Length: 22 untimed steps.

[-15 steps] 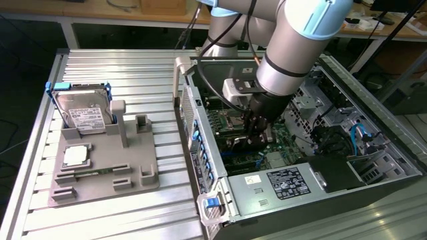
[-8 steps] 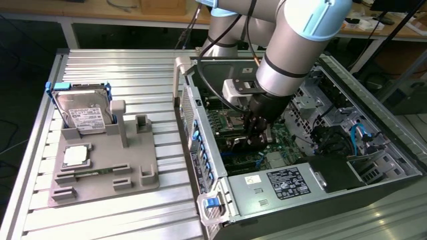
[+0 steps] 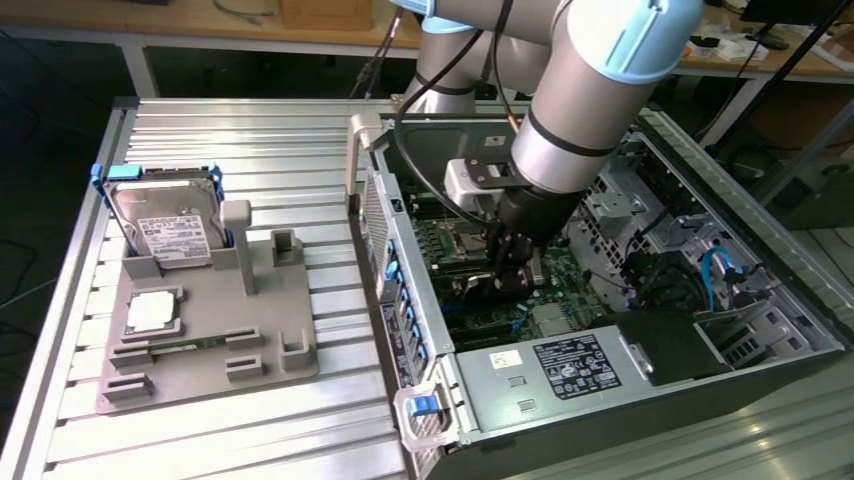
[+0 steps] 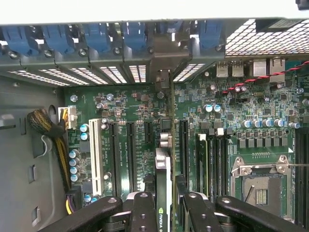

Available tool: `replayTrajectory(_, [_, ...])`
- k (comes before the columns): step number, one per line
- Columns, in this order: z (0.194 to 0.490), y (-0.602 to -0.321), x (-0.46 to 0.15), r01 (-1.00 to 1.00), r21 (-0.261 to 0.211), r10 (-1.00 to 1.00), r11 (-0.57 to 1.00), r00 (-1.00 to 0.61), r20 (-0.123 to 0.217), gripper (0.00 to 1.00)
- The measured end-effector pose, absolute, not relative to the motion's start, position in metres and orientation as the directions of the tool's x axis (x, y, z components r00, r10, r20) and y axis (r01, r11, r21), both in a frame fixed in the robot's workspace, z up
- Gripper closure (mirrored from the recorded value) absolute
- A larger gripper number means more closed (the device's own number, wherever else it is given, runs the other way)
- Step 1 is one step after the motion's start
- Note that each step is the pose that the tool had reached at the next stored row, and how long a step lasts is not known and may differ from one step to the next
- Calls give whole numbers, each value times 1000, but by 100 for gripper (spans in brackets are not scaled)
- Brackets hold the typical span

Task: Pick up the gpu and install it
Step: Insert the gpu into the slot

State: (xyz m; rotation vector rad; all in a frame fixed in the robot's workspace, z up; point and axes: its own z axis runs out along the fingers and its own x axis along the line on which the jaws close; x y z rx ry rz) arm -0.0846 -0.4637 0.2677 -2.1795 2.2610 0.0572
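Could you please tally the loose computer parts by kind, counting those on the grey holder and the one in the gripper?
hard drive: 1
square silver chip: 1
memory stick: 1
gpu, held in the gripper: 1
Total: 4
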Motion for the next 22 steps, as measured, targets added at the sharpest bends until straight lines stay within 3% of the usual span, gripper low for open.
replayTrajectory(22, [263,-461,-85,-999,26,-999,36,-37,-26,73])
